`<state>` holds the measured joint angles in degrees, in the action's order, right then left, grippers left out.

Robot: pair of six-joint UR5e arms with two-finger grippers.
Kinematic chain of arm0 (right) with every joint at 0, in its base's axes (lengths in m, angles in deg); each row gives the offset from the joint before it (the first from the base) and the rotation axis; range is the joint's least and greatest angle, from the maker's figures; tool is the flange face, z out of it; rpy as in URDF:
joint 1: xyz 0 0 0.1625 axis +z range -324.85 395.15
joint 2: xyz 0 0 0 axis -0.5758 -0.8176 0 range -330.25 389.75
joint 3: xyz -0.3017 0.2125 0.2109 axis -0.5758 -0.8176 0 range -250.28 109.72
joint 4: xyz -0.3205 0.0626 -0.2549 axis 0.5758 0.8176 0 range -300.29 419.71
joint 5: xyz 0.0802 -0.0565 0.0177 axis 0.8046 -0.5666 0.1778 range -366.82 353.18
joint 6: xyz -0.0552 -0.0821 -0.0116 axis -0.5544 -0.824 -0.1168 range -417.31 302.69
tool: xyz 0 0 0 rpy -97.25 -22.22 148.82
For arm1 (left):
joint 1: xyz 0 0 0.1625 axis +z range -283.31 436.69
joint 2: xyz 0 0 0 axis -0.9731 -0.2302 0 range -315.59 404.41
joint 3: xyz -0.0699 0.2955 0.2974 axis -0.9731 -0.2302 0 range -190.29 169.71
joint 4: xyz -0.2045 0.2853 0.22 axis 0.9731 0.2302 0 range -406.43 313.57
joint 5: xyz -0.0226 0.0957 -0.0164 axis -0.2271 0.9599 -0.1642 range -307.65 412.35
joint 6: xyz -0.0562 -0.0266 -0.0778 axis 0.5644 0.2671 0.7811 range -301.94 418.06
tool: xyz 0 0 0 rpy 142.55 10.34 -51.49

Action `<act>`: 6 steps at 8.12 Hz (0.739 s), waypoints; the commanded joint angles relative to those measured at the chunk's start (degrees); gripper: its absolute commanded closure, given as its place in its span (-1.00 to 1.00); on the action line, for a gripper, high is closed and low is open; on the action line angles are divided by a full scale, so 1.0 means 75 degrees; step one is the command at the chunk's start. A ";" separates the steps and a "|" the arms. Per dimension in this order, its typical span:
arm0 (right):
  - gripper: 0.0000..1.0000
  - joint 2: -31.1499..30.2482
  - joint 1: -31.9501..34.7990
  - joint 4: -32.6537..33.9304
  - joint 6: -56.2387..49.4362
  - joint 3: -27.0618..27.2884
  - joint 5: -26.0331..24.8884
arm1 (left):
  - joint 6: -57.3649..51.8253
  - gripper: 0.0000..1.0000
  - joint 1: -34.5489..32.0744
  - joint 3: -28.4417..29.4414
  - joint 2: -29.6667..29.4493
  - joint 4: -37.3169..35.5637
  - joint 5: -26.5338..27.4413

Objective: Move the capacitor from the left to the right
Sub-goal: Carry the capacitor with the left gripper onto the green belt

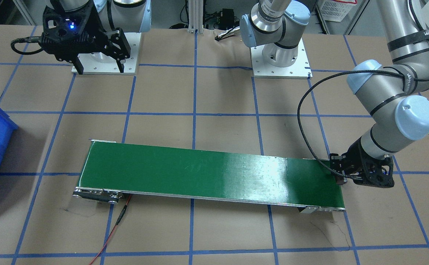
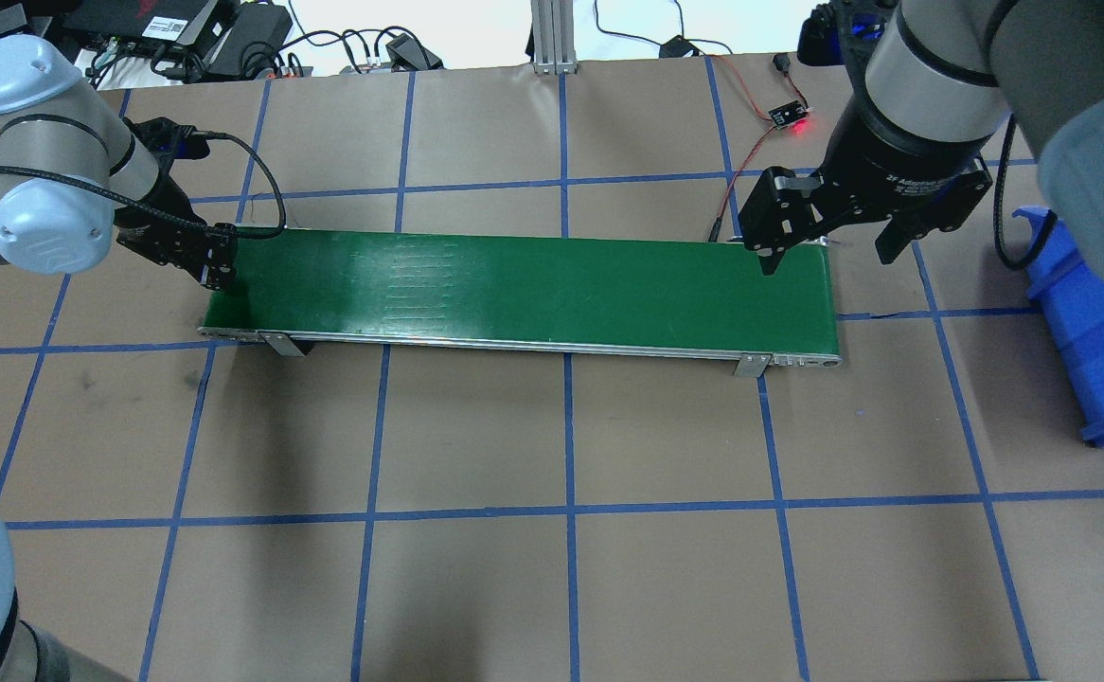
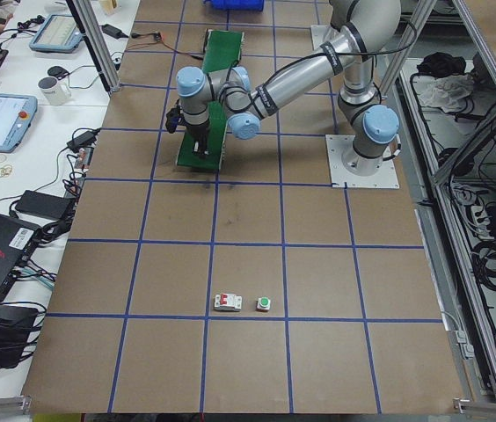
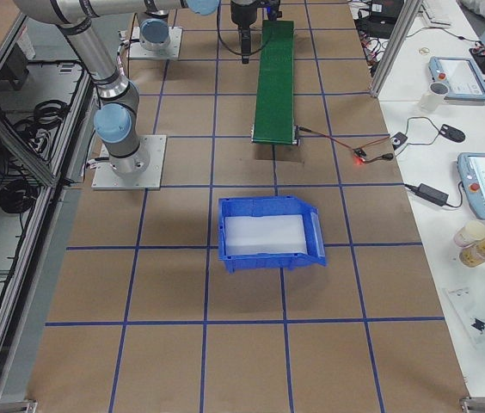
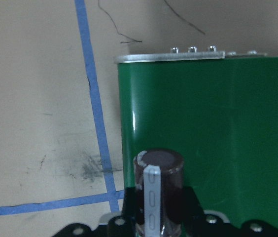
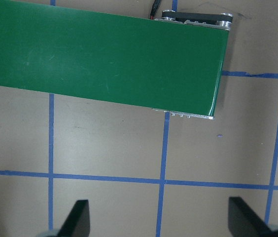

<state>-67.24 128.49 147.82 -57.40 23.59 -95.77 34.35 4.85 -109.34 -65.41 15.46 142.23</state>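
Observation:
The capacitor (image 5: 158,190) is a dark brown-black stub with a grey stripe, held between the fingers of my left gripper (image 2: 218,269). That gripper is shut on it, low over the left end of the green conveyor belt (image 2: 533,284). In the front-facing view the left gripper (image 1: 341,179) sits at the belt's right end. My right gripper (image 2: 828,254) is open and empty, hovering above the belt's other end. In its wrist view the belt end (image 6: 104,54) lies ahead of its spread fingertips (image 6: 80,217).
A blue bin (image 2: 1092,322) stands beyond the belt's right end, near my right arm. A small sensor board with a red light (image 2: 784,116) and its wires lie behind the belt. A white part with a green cap (image 3: 264,304) and a white-grey block (image 3: 227,302) lie far out on my left side.

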 commanded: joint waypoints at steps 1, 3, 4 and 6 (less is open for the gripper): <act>-1.00 0.0029 0.0000 -0.0018 -0.0012 -0.0012 -0.0023 | 0.0347 1.00 -0.0043 0.0209 -0.0286 -0.0026 -0.0018; -1.00 0.0099 -0.0012 0.0029 -0.0012 -0.0012 -0.0046 | 0.0838 1.00 -0.0066 0.0257 -0.0323 0.0009 -0.0449; -1.00 0.0100 -0.0012 0.0052 -0.0012 -0.0023 -0.0058 | 0.0991 1.00 -0.0101 0.0281 -0.0323 0.0032 -0.0440; -1.00 0.0344 -0.0082 0.0321 -0.0163 -0.0023 -0.0070 | 0.1028 0.34 -0.0172 0.0258 -0.0358 -0.0002 -0.0452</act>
<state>-66.34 128.27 148.84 -57.56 23.47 -96.31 41.33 3.99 -107.31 -67.86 15.53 139.13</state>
